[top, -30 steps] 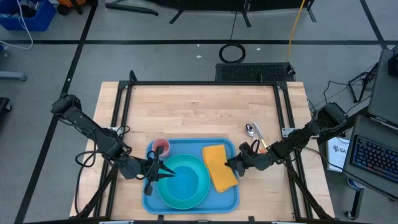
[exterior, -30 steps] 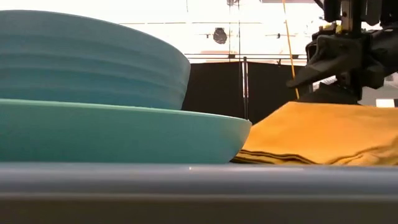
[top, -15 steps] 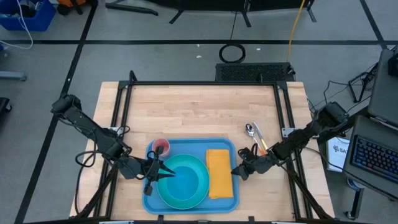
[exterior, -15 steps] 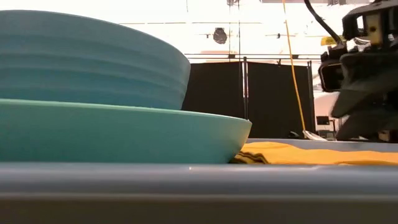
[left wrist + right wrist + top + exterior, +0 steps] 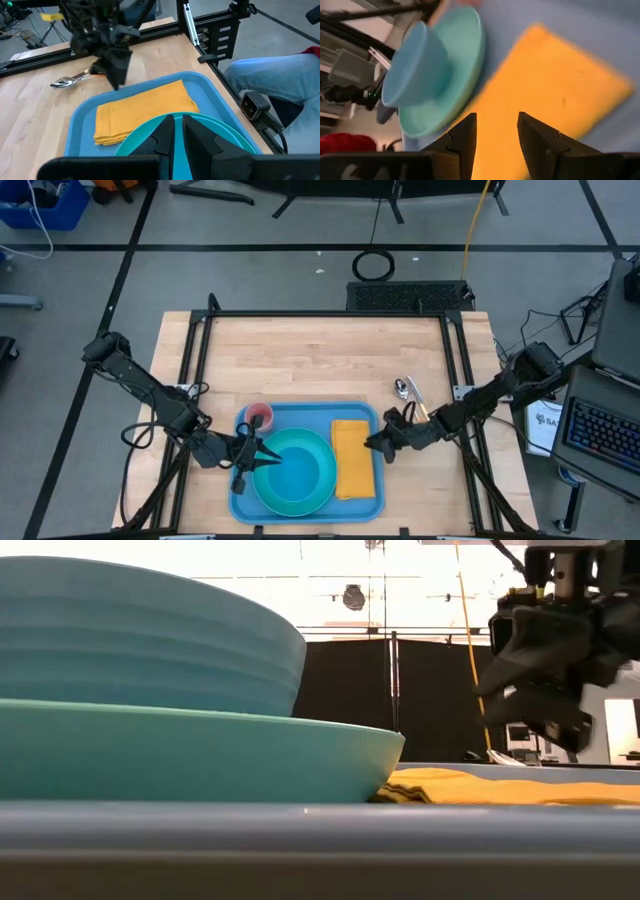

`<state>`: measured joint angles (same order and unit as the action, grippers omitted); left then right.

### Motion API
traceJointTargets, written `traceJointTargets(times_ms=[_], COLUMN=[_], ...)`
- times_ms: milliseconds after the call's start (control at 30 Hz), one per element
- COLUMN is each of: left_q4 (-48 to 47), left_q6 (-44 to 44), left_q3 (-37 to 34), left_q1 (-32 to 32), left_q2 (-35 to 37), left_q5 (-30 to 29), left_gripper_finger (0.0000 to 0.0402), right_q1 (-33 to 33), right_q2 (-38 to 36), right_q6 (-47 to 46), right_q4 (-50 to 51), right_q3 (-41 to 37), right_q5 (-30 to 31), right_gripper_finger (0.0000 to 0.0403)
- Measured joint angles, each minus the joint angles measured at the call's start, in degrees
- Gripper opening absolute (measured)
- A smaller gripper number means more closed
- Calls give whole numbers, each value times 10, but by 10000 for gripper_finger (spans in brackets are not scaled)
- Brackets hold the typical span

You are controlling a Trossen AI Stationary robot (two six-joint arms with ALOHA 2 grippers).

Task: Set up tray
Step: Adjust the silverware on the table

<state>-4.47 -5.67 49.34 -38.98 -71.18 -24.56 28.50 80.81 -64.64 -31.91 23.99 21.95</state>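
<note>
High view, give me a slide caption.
Right gripper open above the yellow napkin lying flat beside the plate on the tray.

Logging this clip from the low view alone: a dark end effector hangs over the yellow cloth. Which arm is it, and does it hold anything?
Observer: It is the right end effector, at the right rim of the tray. Its wrist view shows the fingers apart with nothing between them.
Operator: Where is the other arm?
Observer: The left end effector is at the left edge of the cyan plate.
Operator: Any cutlery on the tray?
Observer: None. A spoon lies on the table outside the tray.
</note>
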Motion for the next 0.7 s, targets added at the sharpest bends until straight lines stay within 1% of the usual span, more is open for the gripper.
traceJointTargets(times_ms=[133, 233, 300, 400, 467, 633, 700], left_q4=[1, 0, 1, 1, 1, 1, 1], left_q6=[3, 3, 5, 5, 5, 5, 5], left_q3=[0, 0, 0, 0, 0, 0, 0], left_q1=[0, 0, 0, 0, 0, 0, 0], left_q2=[0, 0, 0, 0, 0, 0, 0], left_q5=[0, 0, 0, 0, 0, 0, 0], left_gripper_finger=[42, 42, 42, 42, 42, 42, 42], right_q1=[-8, -8, -15, -28, -35, -50, -51], right_q2=[-32, -37, -37, -37, -36, -36, -37], right_q6=[109, 176, 208, 250, 271, 376, 389], right_q4=[-55, -123, -166, -213, -247, -293, -322], right_q3=[0, 0, 0, 0, 0, 0, 0], right_q5=[36, 36, 26, -25, -40, -36, -40], right_gripper_finger=[130, 130, 130, 130, 130, 130, 130])
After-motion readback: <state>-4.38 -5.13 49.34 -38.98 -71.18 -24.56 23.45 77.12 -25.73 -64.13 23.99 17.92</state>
